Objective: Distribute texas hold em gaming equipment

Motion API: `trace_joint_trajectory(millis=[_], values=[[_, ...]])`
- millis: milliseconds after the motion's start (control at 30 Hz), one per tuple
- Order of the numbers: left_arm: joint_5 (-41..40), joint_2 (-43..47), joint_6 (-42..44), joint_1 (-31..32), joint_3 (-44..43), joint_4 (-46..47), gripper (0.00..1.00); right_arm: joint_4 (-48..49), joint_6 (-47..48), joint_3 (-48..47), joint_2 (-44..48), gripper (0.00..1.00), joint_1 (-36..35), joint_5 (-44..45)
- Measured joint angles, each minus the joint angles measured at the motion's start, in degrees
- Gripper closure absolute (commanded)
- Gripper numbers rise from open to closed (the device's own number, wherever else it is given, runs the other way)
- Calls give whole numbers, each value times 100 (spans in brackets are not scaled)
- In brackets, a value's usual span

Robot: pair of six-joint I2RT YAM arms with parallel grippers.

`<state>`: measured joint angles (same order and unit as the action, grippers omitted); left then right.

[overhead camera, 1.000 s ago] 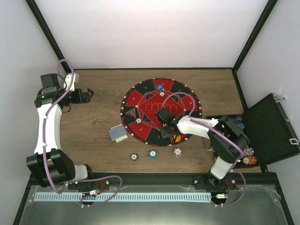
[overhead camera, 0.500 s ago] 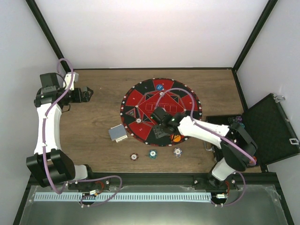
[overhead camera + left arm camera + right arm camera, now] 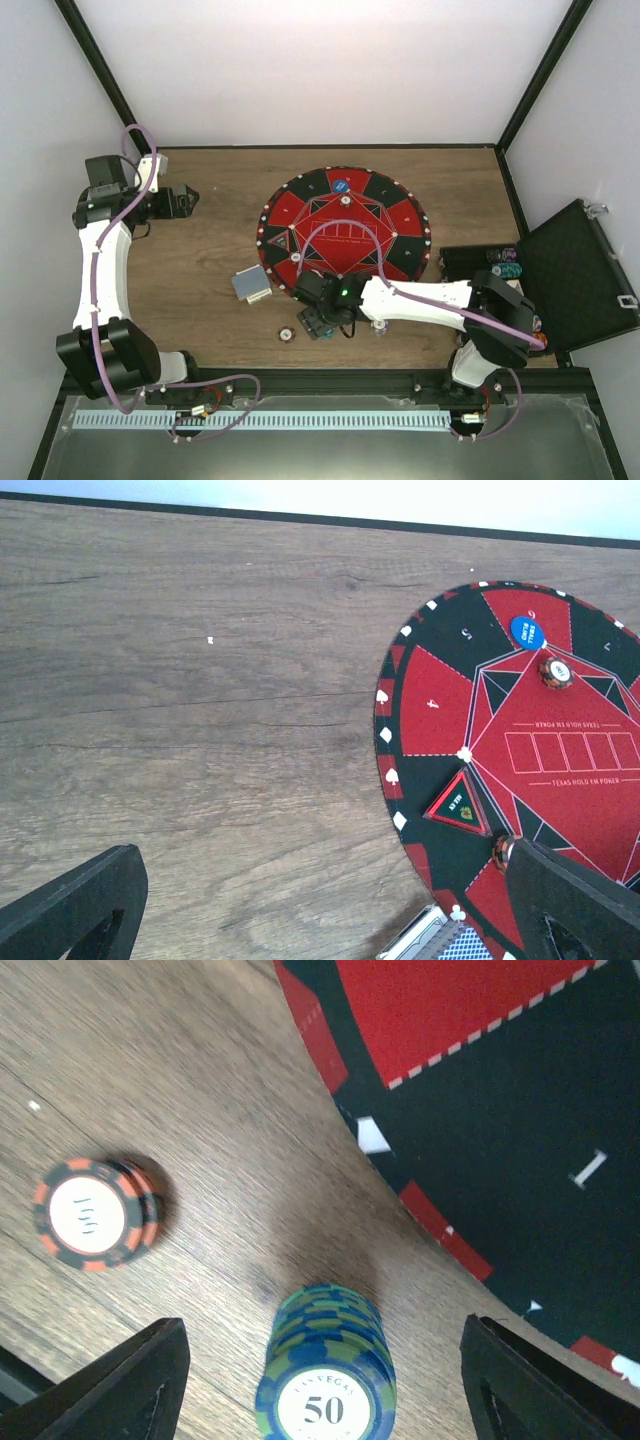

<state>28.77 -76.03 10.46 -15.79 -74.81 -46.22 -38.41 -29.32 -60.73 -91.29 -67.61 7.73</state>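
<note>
Right arm leaves mat for front chips

Swung back off the red-and-black mat (image 3: 345, 245), the right gripper (image 3: 322, 323) now hangs over the blue-green chip stack (image 3: 325, 1380) on bare wood beside the mat's near edge, jaws wide, holding nothing, a finger either side. It seems centred, though height is hard to judge. Best drop straight and close low, evenly, so nothing topples. Left gripper (image 3: 188, 201) waits wide open, empty, far left.
</note>
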Motion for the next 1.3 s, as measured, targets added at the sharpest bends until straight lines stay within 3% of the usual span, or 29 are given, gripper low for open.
trace_joint_trajectory(millis=[1300], values=[[-2, 0, -4, 0, 0, 2, 0, -120, -203, 264, -122, 82, -122, -85]])
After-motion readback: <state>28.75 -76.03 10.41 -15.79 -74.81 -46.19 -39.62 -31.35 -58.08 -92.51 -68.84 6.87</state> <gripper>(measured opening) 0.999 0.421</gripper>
